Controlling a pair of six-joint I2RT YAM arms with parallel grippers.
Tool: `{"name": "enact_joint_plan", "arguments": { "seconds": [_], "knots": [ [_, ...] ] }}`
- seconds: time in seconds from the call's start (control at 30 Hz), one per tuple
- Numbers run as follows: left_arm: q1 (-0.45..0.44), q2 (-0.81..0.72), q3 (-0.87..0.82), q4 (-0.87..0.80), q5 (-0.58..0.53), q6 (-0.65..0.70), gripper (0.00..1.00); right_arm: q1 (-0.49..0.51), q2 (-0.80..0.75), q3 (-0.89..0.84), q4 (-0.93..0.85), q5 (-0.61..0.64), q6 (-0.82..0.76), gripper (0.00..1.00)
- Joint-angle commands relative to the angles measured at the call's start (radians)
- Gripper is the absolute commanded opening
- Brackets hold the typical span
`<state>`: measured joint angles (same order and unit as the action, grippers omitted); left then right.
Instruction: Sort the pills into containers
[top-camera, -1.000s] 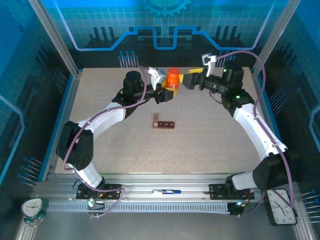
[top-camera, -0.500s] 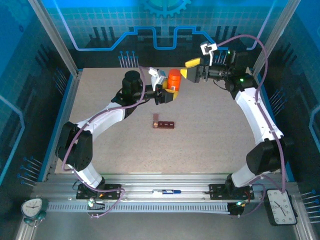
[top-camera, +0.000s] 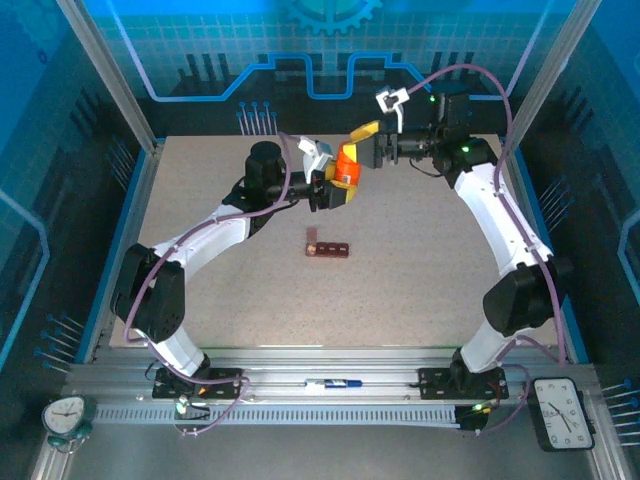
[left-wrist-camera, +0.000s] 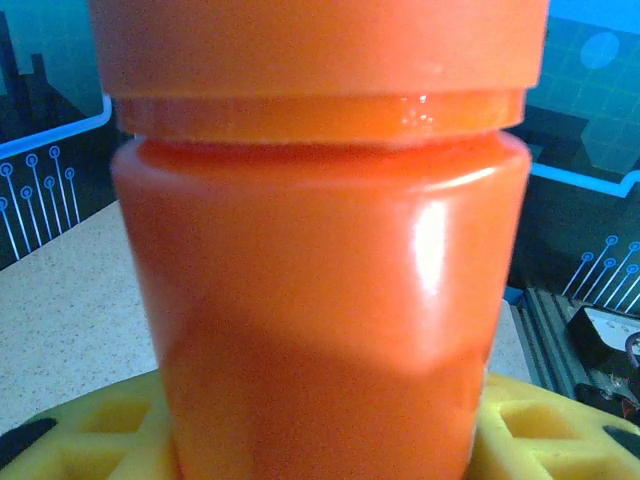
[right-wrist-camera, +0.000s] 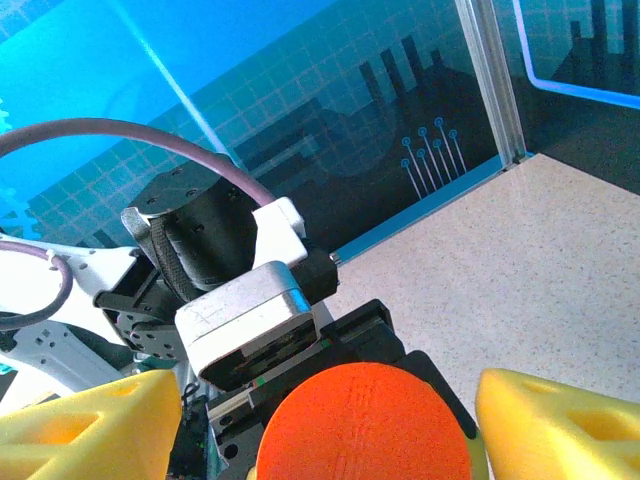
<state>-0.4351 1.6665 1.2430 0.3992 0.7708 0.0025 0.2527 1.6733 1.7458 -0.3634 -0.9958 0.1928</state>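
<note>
We see the left claw (top-camera: 338, 186) closed on the lower part of the orange bottle (top-camera: 345, 158), holding it up above the table (top-camera: 430, 280), near the upper middle of the top picture. In the left wrist picture the bottle (left-wrist-camera: 320, 300) stands straight up. The claw's yellow fingers (left-wrist-camera: 80, 440) press on it from both sides at the bottom of the frame.

The right claw (top-camera: 358, 148) reaches in from the upper right and sits around the bottle's cap (right-wrist-camera: 365, 425). Its yellow fingers (right-wrist-camera: 560, 430) are apart, one on each side of the cap. We see a small gap on the left side. On the right side the finger is just beside the cap, and we cannot tell if it touches.

We count two arms, two claws, one orange bottle and one bar of containers (top-camera: 328, 247). The bar is dark red-brown. It lies flat on the table in the middle of the top picture, below the bottle and well apart from both claws. Its little boxes are small, but we can see a pale thing in the leftmost one.

We also count two clocks, one in the lower left corner (top-camera: 65, 415) and one in the lower right corner (top-camera: 560, 405).

The table has a blue edge on its left and right sides. There is bare table all around the bar, most of it in the lower half.
</note>
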Motion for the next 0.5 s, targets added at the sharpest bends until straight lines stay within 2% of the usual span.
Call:
{"name": "enact_joint_plan", "arguments": {
  "seconds": [0.0, 0.13, 0.3, 0.47],
  "knots": [
    [-0.004, -0.041, 0.041, 0.006, 0.033, 0.025, 0.0, 0.022, 0.014, 0.03, -0.061, 0.0, -0.042, 0.76],
    [-0.004, -0.042, 0.045, 0.0, 0.034, 0.028, 0.0, 0.028, 0.017, 0.02, -0.06, 0.005, -0.045, 0.68],
    [-0.004, -0.042, 0.047, -0.006, 0.034, 0.033, 0.0, 0.028, 0.012, 0.006, -0.051, 0.017, -0.039, 0.49],
    [-0.003, -0.04, 0.051, -0.005, 0.027, 0.032, 0.0, 0.041, -0.011, -0.04, -0.035, 0.052, -0.031, 0.41]
  ]
}}
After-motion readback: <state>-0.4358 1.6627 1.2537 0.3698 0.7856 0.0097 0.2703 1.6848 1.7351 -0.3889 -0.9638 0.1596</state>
